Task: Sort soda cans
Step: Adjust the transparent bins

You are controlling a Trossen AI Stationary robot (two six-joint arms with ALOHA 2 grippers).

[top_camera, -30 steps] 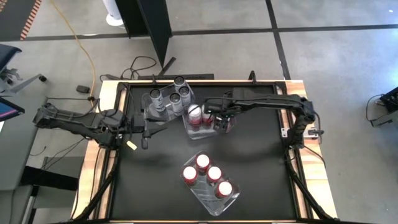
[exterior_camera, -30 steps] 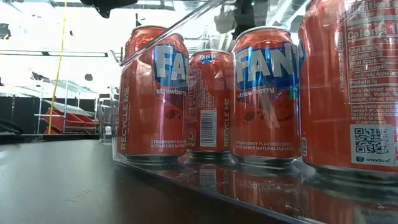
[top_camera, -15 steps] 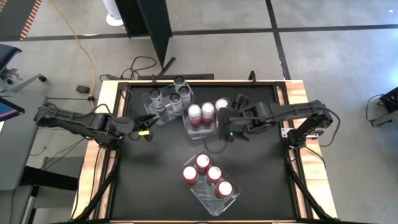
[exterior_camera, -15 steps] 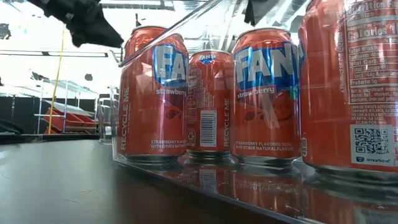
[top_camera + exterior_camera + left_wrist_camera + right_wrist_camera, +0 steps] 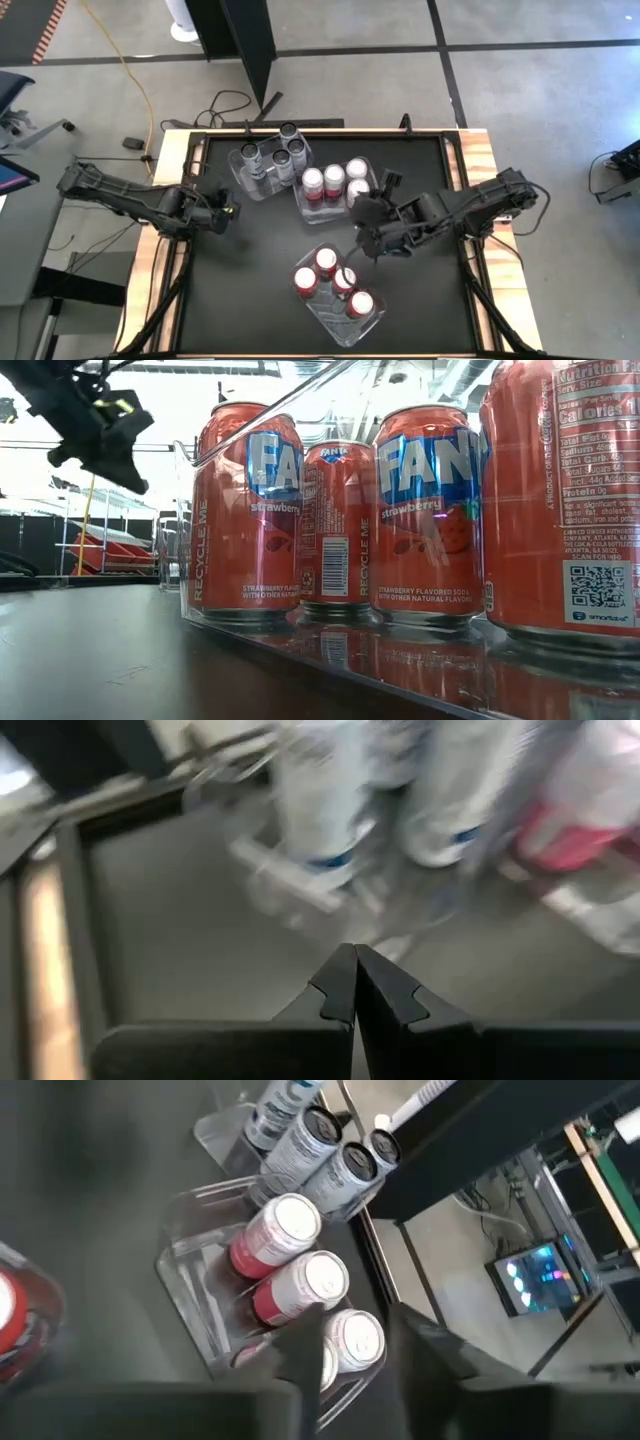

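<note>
In three clear bins (image 5: 372,322), the soda cans (image 5: 327,261) stand upright, tops up.

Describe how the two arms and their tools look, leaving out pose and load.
Both arms are dark, slim, jointed links. The left tool carries a small yellow mark near its tip; its two black fingers are angular and taper to points with stepped inner edges. The right tool is black too, with a thin dark cable trailing near it over the black table.

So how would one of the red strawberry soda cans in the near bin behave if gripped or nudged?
The red strawberry soda cans look rigid, though thin walls may dent. Glossy sides could slip. Upright and tall, one might tip, then roll; the clear bin wall likely limits that.
</note>
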